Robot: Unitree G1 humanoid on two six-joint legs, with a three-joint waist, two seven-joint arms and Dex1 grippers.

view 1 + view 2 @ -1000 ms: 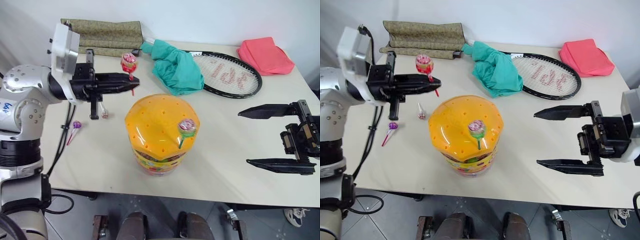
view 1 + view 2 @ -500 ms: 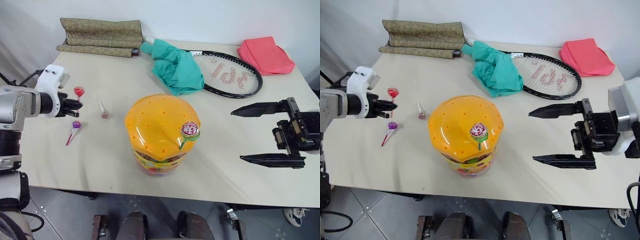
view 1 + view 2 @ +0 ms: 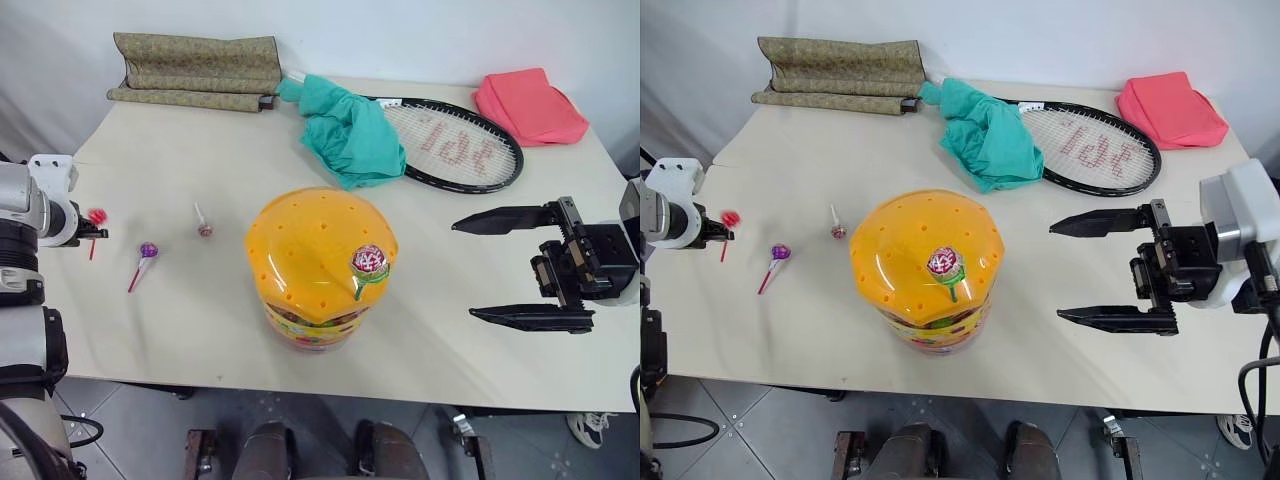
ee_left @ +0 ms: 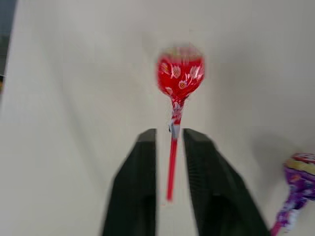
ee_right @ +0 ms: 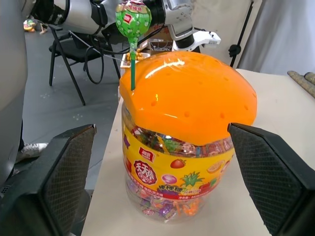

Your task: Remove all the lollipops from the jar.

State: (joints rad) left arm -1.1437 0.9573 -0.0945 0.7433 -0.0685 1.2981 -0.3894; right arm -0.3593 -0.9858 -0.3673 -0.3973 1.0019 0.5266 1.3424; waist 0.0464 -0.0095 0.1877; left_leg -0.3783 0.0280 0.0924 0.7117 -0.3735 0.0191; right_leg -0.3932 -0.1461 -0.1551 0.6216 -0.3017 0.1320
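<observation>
The squat clear plastic jar with the big orange domed lid (image 3: 320,268) stands at the near middle of the pale table (image 3: 200,320); one green-and-pink wrapped lollipop (image 3: 369,263) stands stuck in the lid, at about 4 o'clock on the dome; it is the only one left to pull. At 3 o'clock from the jar the right gripper (image 3: 500,265) waits with its two black fingers wide apart and nothing between them. At 9 o'clock a small purple lollipop (image 3: 147,251) lies flat; nearer the jar, at 10 o'clock, a tiny pink-red lollipop (image 3: 204,228) lies flat too. Far out at 9 o'clock, by the table edge, the left gripper (image 4: 170,142) has its fingers a little apart; the thin stick of the shiny red lollipop (image 4: 180,73) sits in the gap; I cannot tell if it is pinched or let go. I think the step is dropping the red one; do it well by opening fully low over the table and lifting away straight, so the stick does not catch.
</observation>
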